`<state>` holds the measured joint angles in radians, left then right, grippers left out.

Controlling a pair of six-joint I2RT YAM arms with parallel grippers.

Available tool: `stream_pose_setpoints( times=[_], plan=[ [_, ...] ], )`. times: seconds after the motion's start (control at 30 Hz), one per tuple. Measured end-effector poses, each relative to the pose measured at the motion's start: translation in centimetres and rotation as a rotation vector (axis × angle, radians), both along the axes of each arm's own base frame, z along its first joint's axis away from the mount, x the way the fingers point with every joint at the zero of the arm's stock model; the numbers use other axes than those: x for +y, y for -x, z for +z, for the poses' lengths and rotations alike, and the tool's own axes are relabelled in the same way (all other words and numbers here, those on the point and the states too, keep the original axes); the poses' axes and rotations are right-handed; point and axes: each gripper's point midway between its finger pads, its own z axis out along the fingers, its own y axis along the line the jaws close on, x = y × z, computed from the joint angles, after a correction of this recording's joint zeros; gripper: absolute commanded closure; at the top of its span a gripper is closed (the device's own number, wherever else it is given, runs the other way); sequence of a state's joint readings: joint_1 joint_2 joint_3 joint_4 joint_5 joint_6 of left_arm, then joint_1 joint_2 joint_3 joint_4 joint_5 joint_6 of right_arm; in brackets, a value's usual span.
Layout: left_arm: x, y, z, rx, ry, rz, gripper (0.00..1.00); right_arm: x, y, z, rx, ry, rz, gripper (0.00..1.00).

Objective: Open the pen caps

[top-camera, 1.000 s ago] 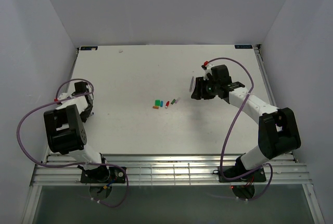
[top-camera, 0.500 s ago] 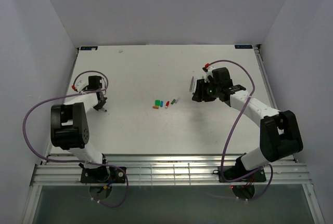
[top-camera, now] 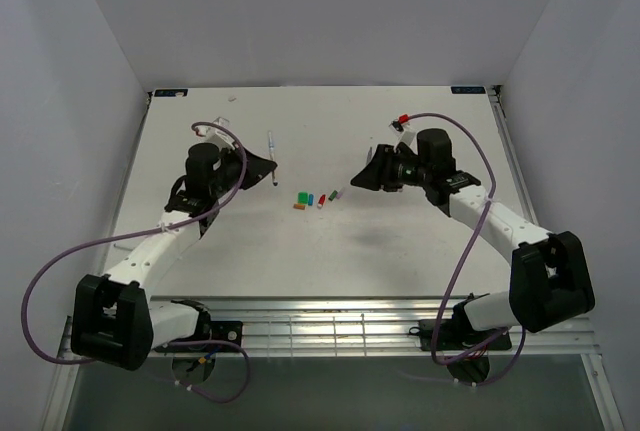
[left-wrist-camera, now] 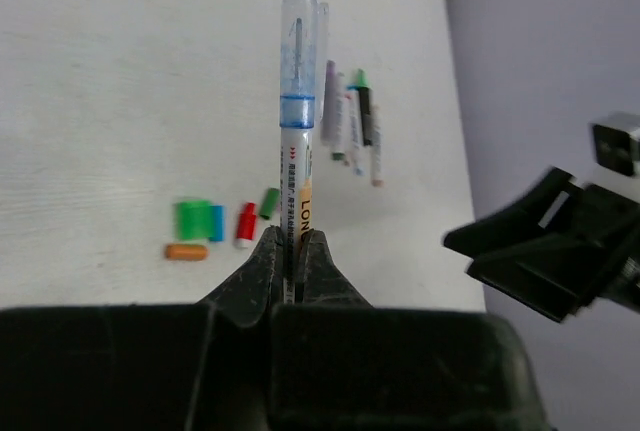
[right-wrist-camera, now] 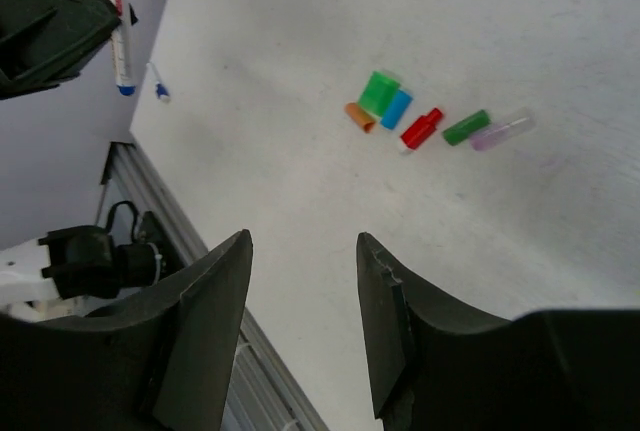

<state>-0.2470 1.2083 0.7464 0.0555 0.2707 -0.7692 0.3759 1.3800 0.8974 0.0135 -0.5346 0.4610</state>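
Observation:
My left gripper (left-wrist-camera: 290, 236) is shut on a pen (left-wrist-camera: 298, 141) with a printed white barrel. The pen's clear, blue-banded cap (left-wrist-camera: 299, 46) points away from the fingers. From above, this gripper (top-camera: 262, 164) holds the pen (top-camera: 271, 154) over the table, left of the loose pen caps. Those caps lie in a short row: green (top-camera: 304, 196), blue, orange (top-camera: 298, 207), red (top-camera: 321, 202), another green and a clear one (top-camera: 341, 192). My right gripper (top-camera: 358, 179) hovers open just right of them, jaws (right-wrist-camera: 300, 241) wide with nothing between. Several more pens (left-wrist-camera: 352, 121) lie together beyond the caps.
The right wrist view shows the caps (right-wrist-camera: 421, 129) ahead on the white table (top-camera: 250, 251). It also shows a small blue-and-white piece (right-wrist-camera: 160, 84) near the table's edge. A metal rail (top-camera: 330, 331) runs along the near edge, and white walls close in both sides.
The left arm has swung from the far left of the table toward the middle, and its gripper has shut on the pen. The right gripper has tipped and shifted left toward the caps.

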Motion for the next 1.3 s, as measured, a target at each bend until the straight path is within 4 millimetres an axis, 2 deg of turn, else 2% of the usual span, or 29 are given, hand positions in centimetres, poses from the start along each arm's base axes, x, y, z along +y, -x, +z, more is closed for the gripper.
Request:
stream_pose_setpoints(
  times=[0.07,0.13,0.27,0.4,0.53,0.8,1.1,1.3],
  plan=[
    [-2.2,0.9,1.4,-0.061,0.039,-0.1,1.0,1.2,0.9,0.6,0.035,-0.086,0.029,0.48],
    [-4.1,1.9,2.1,-0.095,0.075,-0.189,1.0,2.5,1.6,1.6,0.057,-0.159,0.058,0.49],
    [-7.2,4.1,2.1,-0.115,0.137,-0.32,1.0,5.0,2.4,4.3,0.042,-0.278,0.117,0.5],
    [-9.1,5.4,2.1,-0.118,0.183,-0.388,1.0,6.5,3.0,6.1,0.016,-0.341,0.147,0.52],
    [-10.2,6.2,1.6,-0.109,0.22,-0.413,1.0,7.2,2.9,6.7,-0.007,-0.367,0.154,0.59],
    [-11.8,6.7,1.5,-0.101,0.261,-0.451,1.0,7.9,2.3,5.4,0.013,-0.367,0.144,0.69],
    [-12.2,6.5,1.4,-0.102,0.269,-0.44,1.0,8.1,1.7,4.6,0.017,-0.352,0.117,0.72],
    [-12.6,7.0,1.5,-0.105,0.272,-0.462,1.0,9.1,2.0,3.8,0.026,-0.338,0.129,0.72]
  ],
)
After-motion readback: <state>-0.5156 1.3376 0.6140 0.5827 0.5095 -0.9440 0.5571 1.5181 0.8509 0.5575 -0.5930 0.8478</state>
